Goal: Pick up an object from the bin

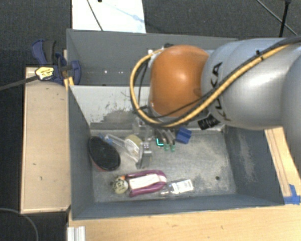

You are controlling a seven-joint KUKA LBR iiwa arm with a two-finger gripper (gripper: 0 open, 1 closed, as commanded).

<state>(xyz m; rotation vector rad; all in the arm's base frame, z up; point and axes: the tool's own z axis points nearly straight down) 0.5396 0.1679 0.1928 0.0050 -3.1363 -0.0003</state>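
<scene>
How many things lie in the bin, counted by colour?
Black: 1, round disc
Blue: 1, small block
Purple and white: 1, flat packet
White: 1, small tube
Clear: 1, crumpled piece
Pale: 1, small round thing
Total: 6 in view

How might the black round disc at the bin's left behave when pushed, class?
The black disc looks flat and rigid, so it would probably slide rather than roll. Lying low on the bin floor, it may be hard to pinch.
</scene>
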